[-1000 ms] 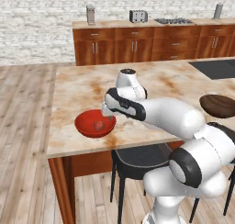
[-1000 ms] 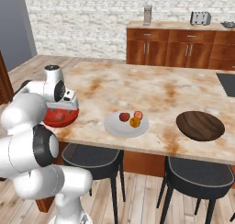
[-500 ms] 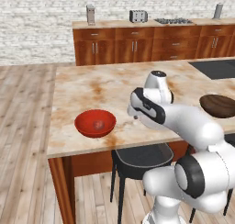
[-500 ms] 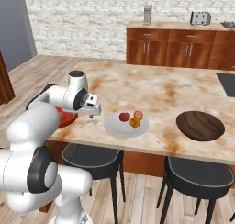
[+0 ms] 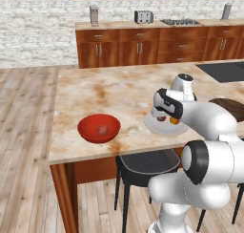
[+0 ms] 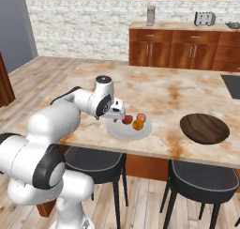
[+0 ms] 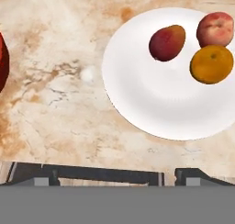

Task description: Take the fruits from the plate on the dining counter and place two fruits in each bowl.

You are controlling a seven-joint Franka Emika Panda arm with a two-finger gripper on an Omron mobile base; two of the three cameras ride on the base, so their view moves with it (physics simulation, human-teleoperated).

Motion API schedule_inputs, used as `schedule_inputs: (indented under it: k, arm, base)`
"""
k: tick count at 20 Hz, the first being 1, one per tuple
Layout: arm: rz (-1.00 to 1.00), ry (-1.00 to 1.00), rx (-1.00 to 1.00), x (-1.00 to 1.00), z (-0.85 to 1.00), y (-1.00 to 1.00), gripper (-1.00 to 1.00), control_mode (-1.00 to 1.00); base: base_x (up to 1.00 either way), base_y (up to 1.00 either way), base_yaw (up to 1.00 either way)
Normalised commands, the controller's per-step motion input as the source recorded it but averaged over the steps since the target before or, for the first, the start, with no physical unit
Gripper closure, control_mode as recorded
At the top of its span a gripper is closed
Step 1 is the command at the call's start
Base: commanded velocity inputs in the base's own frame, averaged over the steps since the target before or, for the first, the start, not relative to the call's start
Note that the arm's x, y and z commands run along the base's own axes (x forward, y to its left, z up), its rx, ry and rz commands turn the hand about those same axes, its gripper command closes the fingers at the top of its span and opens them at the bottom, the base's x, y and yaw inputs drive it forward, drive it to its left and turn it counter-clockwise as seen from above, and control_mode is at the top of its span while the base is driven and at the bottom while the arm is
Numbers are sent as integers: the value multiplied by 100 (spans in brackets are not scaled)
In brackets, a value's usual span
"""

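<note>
Two black stools (image 6: 201,180) are standing under the near edge of the table (image 5: 105,91), and a toaster (image 5: 143,16) is sitting on the far wall counter. The plate (image 7: 151,94) is carrying three fruits (image 7: 167,42); the red bowl (image 5: 98,128) is holding one fruit, the brown bowl (image 6: 204,128) none. The jaws (image 6: 120,113) are hovering released over the plate's edge, grasping nothing.

Glossy white rounded arm (image 6: 70,110) segments, dark joints, seemingly no markings.
</note>
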Motion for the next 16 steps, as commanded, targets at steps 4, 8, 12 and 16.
schedule_inputs:
  k: [4,8,12,16]
  arm:
    - [0,0,0,25,-12,-76,-100,-100]
    - [0,0,0,35,-11,-58,-100,-100]
    - [-1,0,-4,37,-14,-46,-100,-100]
    - [-7,0,-21,19,-31,-15,-100,-100]
  base:
    - [0,0,0]
    - [0,0,0]
    - [0,0,0]
    - [0,0,0]
